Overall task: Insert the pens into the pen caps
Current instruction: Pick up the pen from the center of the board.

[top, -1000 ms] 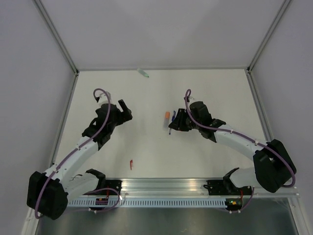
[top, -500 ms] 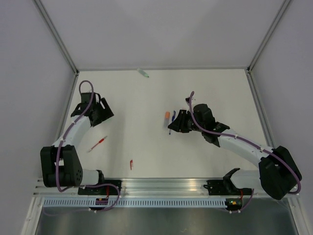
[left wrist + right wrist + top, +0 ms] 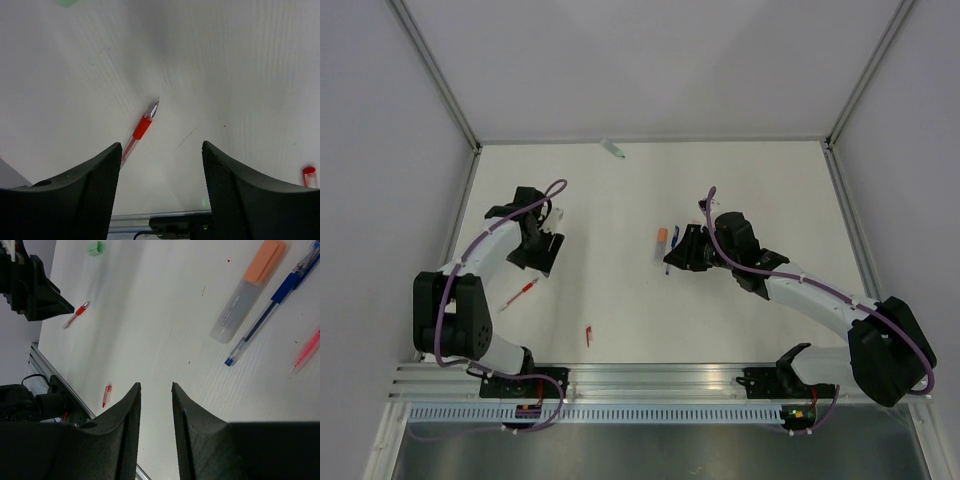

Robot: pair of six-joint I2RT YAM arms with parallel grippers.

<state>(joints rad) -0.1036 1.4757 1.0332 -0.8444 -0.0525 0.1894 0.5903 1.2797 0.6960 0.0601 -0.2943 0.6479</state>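
Red shows first ahead of your left fingers (image 3: 540,256): a red pen (image 3: 142,127) lies flat on the white worktop (image 3: 240,60) just in front of them. It sits nearer the left-hand finger than the right, with its fine tip pointing away. Its rear end runs out of sight behind that finger, so you cannot tell whether the two touch. These fingers stand wide apart and hold nothing. Off beyond the right-hand finger, well apart from the pen, lies a short red cap (image 3: 309,175).

Your right fingers (image 3: 672,260) are partly open, with a narrow gap between them and nothing in it. Ahead of them and to their right, three things lie close together:
- a highlighter (image 3: 247,290) with an orange cap and a grey body
- a blue pen (image 3: 270,310) just beside the highlighter and almost parallel to it
- a thin pink pen (image 3: 306,351) past the blue one, at the edge of the wrist view

None of the three touches the fingers. To the left of these fingers the red cap lies alone. Further ahead on that side is the red pen, and beyond it a green cap (image 3: 95,248). The red pen lies bare on the worktop, not yet in a cap.
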